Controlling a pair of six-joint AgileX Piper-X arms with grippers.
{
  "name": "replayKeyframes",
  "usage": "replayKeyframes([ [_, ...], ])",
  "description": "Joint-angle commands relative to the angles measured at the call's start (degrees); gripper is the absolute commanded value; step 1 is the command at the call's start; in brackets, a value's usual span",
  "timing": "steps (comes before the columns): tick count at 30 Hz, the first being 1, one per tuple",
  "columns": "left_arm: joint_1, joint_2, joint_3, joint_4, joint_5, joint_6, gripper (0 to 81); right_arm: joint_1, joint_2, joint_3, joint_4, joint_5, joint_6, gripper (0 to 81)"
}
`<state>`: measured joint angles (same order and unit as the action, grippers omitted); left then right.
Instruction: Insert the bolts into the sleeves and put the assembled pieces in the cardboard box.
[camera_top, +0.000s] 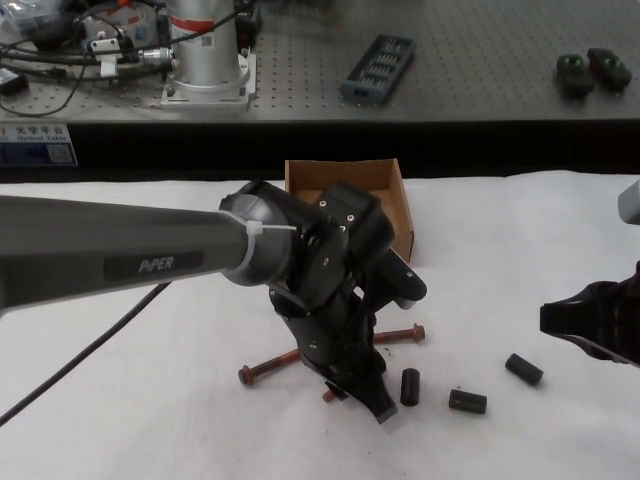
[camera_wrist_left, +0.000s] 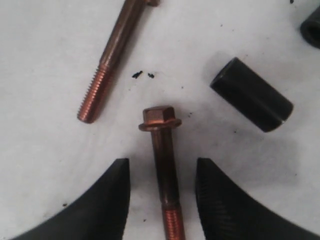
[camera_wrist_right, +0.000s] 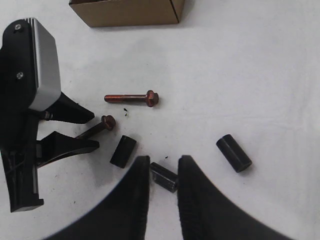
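Observation:
My left gripper (camera_wrist_left: 162, 162) is open and low over the white cloth. A copper bolt (camera_wrist_left: 164, 170) lies between its fingers, head pointing away from the wrist. A second bolt (camera_wrist_left: 112, 60) and a black sleeve (camera_wrist_left: 251, 101) lie just beyond it. In the high view the left gripper (camera_top: 365, 395) points down among the bolts, in front of the cardboard box (camera_top: 345, 190). My right gripper (camera_wrist_right: 164, 162) is open, and another sleeve (camera_wrist_right: 164, 176) shows in the gap between its fingers, lying on the cloth. The right gripper (camera_top: 590, 320) stands at the right edge.
A third sleeve (camera_top: 523, 369) lies toward the right, and another bolt (camera_top: 265, 370) lies left of the left gripper. The left arm (camera_top: 120, 255) stretches across from the left. A dark bench (camera_top: 420, 60) with equipment runs behind the box.

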<state>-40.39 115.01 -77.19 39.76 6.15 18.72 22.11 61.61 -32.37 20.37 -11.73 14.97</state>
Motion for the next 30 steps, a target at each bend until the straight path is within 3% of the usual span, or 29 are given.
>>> replayKeyframes([
  [1, -0.7, 0.1, -0.1, -1.7, -0.9, 2.5, 31.5, -0.2, -0.4, -0.6, -0.1, -0.9, -0.7, 16.7],
  [12, -1.1, 0.1, -0.1, -0.8, -1.8, 5.3, 31.2, -0.2, -0.4, -0.6, -0.1, -0.9, -0.7, 16.7],
  [15, -1.1, 0.1, -0.1, -0.3, -1.8, 5.3, 26.9, -0.2, -0.4, -0.6, -0.1, -0.9, -0.7, 16.7],
  [20, -1.1, 0.1, -0.1, -0.3, -1.9, 2.1, 19.3, -0.2, -0.4, -0.6, -0.1, -0.9, -0.7, 16.7],
  [30, -1.1, 0.1, -0.1, 2.3, -1.5, -5.3, 17.2, -0.2, -0.4, -0.6, -0.1, -0.9, -0.4, 16.7],
])
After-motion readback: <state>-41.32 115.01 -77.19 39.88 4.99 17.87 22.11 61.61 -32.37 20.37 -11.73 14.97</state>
